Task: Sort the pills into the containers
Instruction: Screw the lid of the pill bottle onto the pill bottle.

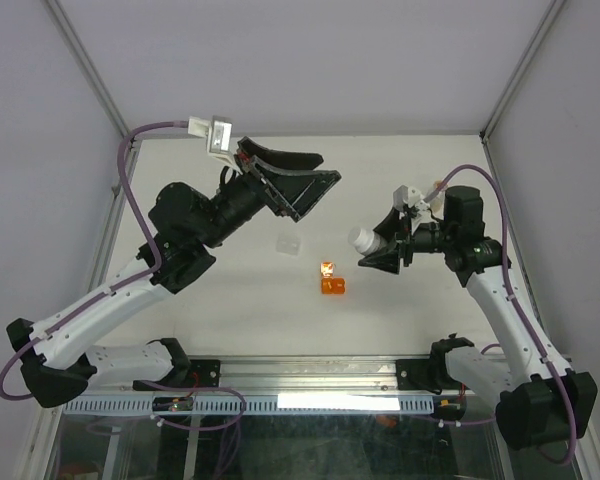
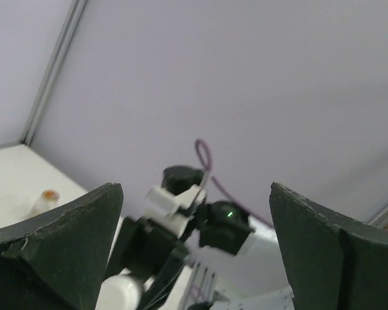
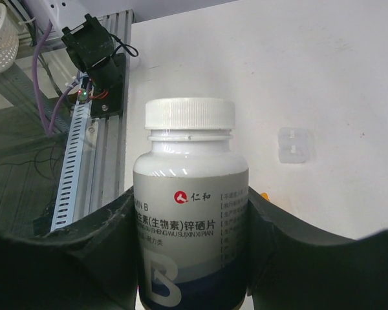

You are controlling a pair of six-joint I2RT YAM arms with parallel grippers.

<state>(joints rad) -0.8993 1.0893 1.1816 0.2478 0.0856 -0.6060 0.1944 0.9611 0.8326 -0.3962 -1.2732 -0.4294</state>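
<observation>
Clamped between the dark fingers in the right wrist view, the white bottle fills the foreground. Its ribbed cap is on, and its long axis runs straight out along the fingers, away from the wrist. From above, the right claw carries it clear of the worktop, cap aimed toward the middle and the left arm's side. The claw is part-way closed, grasping the bottle round its labelled body.

Just beyond and below the cap stands the stubby orange cup, on the worktop near the centre. A bright orange spot touches its far side; it may be pills or another small vessel, too small to tell. The clear vial sits farther toward the left arm, apart from the cup.

The right arm is the nearer one to the cup; the bottle's mouth already points that way, though I judge nothing can pour while the cap is on.

The left claw hangs above the far side of the worktop, spread fully wide and holding nothing, facing the right arm.
</observation>
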